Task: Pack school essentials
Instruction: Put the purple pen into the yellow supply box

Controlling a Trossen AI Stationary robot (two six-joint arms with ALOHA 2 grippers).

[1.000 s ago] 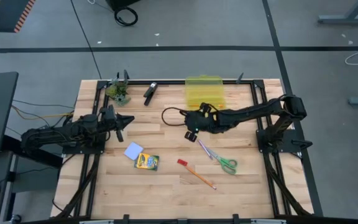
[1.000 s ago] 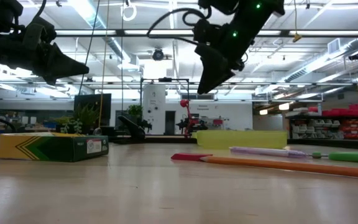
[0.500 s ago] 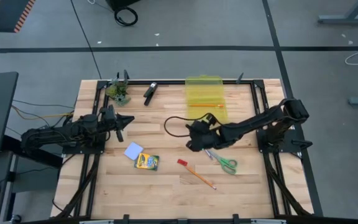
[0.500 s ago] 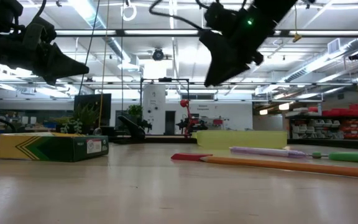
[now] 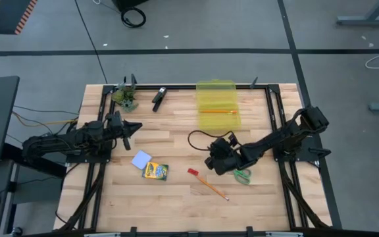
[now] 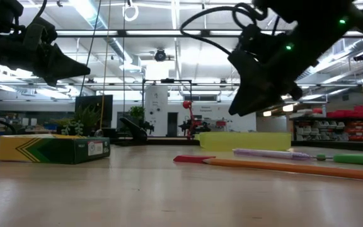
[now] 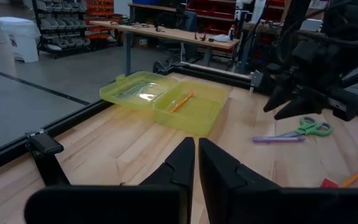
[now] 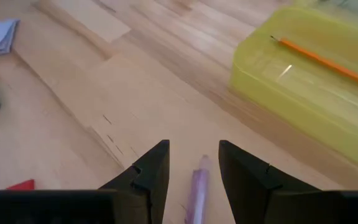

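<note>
Purple plastic pen [image 8: 194, 190] is seen lying flat on the wooden bench [image 5: 176, 197], right under the right gripper [image 8: 193, 163], whose jaws are spread apart around its tip. One orange pencil [image 8: 319, 58] lies inside the open yellow plastic box [image 5: 217, 104]. The left gripper [image 7: 196, 163] is kept near the bench's left edge, jaws pressed together, holding nothing.

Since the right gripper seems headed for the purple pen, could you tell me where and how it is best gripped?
Grip the purple pen around mid-barrel, coming straight down from above. It lies flat on the table, slim and round, so the open right gripper should straddle it with one of its fingers on each long side. The scissors lie close by its far end, so stay clear of that end.
</note>
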